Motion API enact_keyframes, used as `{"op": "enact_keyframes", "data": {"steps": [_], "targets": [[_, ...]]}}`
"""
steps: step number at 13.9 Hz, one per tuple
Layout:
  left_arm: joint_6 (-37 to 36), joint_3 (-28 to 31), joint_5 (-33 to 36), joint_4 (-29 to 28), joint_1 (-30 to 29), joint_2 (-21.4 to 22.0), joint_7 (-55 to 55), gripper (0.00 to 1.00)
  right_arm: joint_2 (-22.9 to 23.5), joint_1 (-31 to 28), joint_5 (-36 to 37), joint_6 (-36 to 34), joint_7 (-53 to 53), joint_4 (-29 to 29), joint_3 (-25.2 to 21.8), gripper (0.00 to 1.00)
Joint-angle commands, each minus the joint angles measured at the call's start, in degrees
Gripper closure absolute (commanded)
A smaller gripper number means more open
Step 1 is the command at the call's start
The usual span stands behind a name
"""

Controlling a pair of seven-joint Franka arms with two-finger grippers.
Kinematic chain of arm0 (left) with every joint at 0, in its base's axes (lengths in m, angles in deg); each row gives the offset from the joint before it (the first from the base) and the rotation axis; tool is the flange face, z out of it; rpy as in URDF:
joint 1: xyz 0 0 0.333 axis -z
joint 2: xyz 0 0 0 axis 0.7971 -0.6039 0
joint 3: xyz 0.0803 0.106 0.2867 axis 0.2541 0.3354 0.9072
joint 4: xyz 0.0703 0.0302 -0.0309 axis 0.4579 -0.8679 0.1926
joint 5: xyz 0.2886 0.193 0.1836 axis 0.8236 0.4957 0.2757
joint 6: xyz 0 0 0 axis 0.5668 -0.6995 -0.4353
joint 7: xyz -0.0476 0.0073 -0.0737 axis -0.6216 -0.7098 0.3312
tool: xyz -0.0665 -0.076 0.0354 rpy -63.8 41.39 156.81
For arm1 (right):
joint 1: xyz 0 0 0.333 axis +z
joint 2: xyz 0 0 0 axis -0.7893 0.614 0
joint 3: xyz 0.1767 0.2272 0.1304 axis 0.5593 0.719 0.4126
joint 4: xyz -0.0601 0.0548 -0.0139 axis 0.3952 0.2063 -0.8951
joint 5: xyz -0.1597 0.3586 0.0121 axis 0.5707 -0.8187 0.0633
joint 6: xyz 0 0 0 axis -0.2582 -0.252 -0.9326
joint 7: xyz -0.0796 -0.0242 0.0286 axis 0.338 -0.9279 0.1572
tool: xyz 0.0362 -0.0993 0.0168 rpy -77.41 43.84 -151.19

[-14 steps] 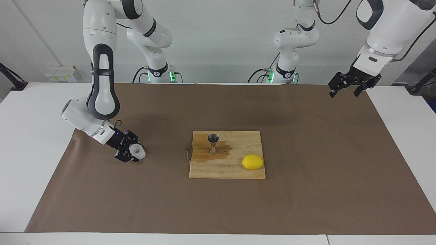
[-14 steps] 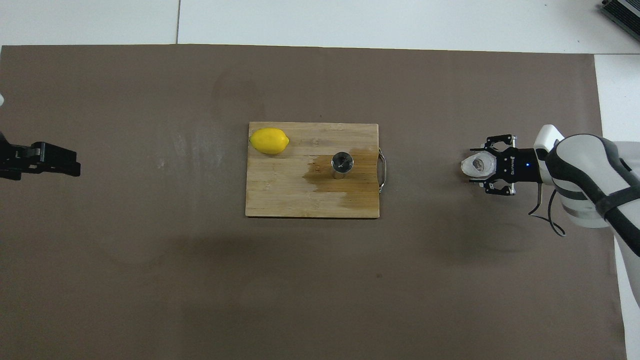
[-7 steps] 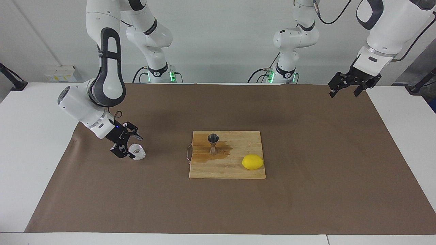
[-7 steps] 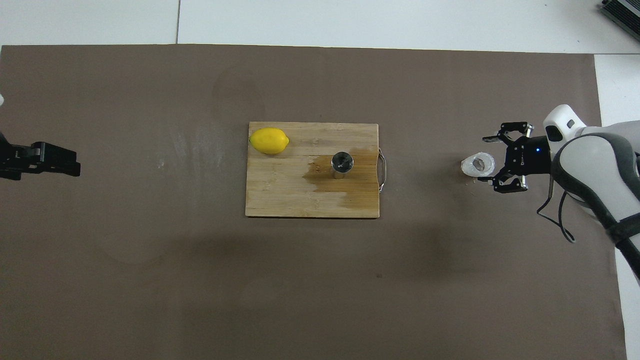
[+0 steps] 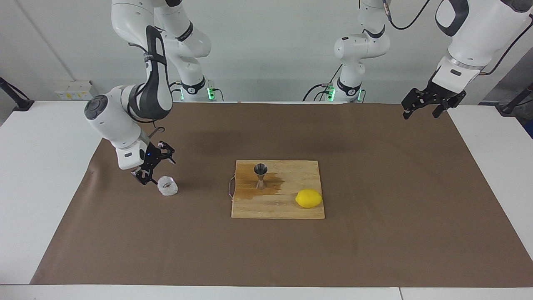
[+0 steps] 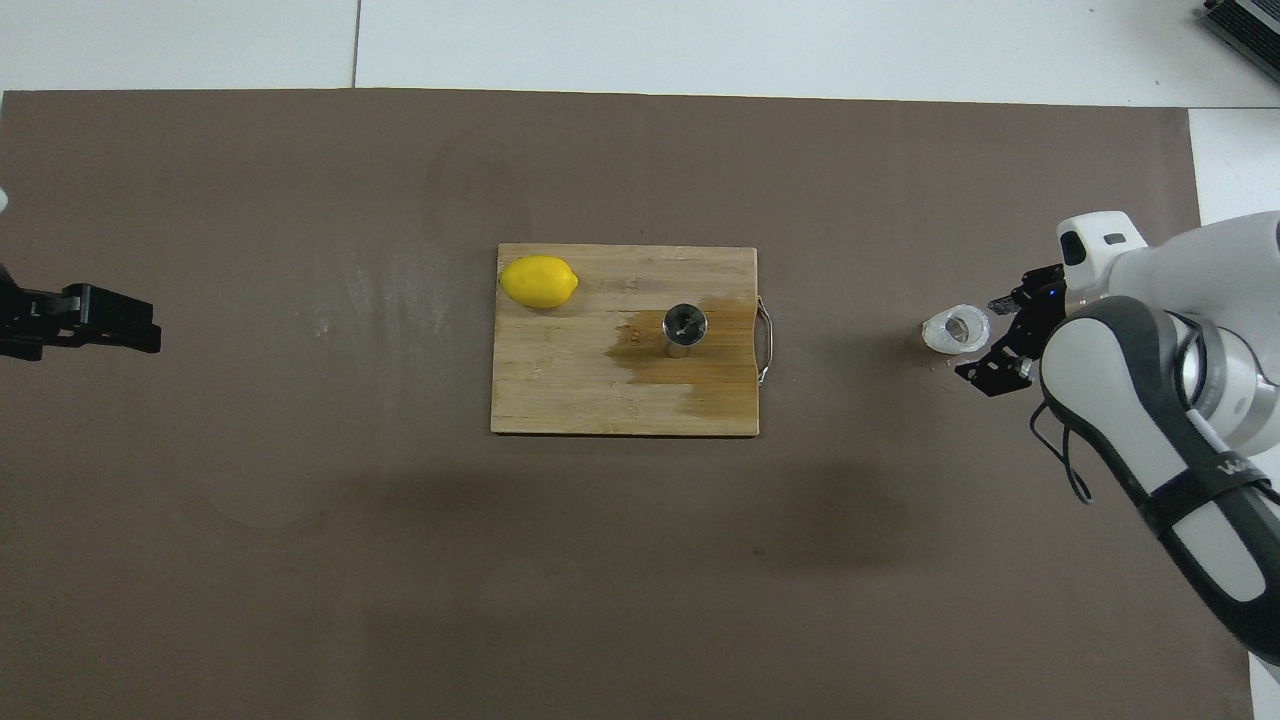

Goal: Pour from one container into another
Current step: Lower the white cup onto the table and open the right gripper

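Right gripper [image 5: 155, 168] hangs with fingers spread and empty just beside the glass [image 5: 167, 186], which lies apart from it on the brown mat [image 5: 374, 250] toward the right arm's end. Left gripper [image 5: 422, 109] waits spread over the mat's other end. On the board [image 5: 287, 210] stand the jigger [image 5: 260, 176] on a wet stain and a lemon [image 5: 309, 198].

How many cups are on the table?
2. The clear glass cup sits on the brown mat toward the right arm's end. The steel jigger stands on the wooden board. Nothing looks hidden.
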Motion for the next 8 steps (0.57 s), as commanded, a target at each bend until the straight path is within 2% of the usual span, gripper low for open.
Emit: {"op": "enact_keyframes", "data": {"steps": [1,5,8], "targets": [[-0.4,-0.3,-0.7,-1.4,-0.7,1.6,0.8,0.00,-2.1,0.6,7.4,-3.6,14.9,-0.1,0.0,0.00],[-0.4,-0.3,-0.7,-1.5,-0.7,1.6,0.8,0.00,-6.6,1.2,12.0,-10.5,41.7,0.8,0.1,0.00],[-0.4,-0.3,-0.7,-1.5,-0.7,1.6,0.8,0.00,-7.5,1.1,11.4,-21.3,58.2,8.4,0.3,0.00]]}}
